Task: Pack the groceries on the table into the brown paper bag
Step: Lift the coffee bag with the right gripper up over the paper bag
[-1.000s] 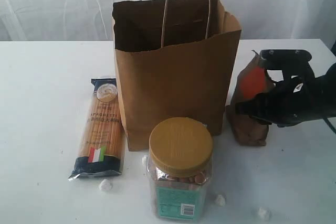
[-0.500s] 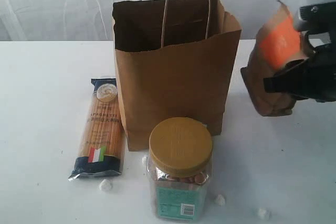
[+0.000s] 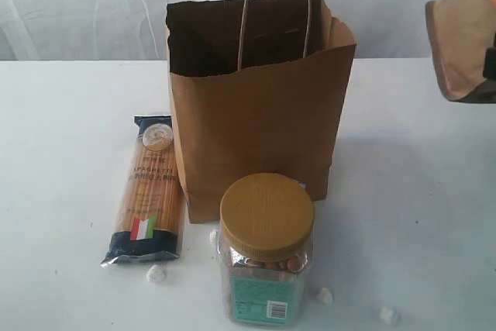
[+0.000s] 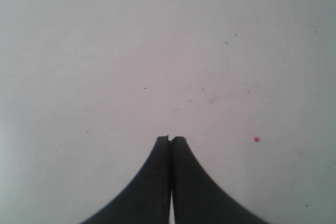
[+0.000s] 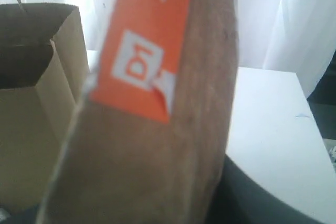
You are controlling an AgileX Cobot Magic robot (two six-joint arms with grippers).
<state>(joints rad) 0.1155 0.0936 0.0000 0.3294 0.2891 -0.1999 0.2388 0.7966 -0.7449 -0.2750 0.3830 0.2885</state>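
Observation:
The brown paper bag (image 3: 256, 122) stands open and upright mid-table. To its right, high above the table (image 3: 70, 114), the brown orange-labelled pouch (image 3: 465, 36) hangs at the exterior view's edge. My right gripper (image 5: 157, 208) is shut on that pouch (image 5: 157, 129), which fills the right wrist view; one dark finger (image 5: 257, 200) shows beside it, and the bag's open mouth (image 5: 31, 93) lies beyond. The spaghetti packet (image 3: 149, 191) lies flat left of the bag. The yellow-lidded jar (image 3: 266, 249) stands in front of it. My left gripper (image 4: 171, 139) is shut and empty over bare tabletop.
Tiny white lumps lie near the front: one by the spaghetti (image 3: 156, 274), two right of the jar (image 3: 325, 295) (image 3: 389, 315). A white curtain (image 3: 77, 5) hangs behind the table. The bag's twisted handles (image 3: 275, 5) stick up above its rim.
The pouch has risen from the table beside the bag's right side to well above it, drifting right to the frame's edge. Bag, spaghetti and jar have not moved.

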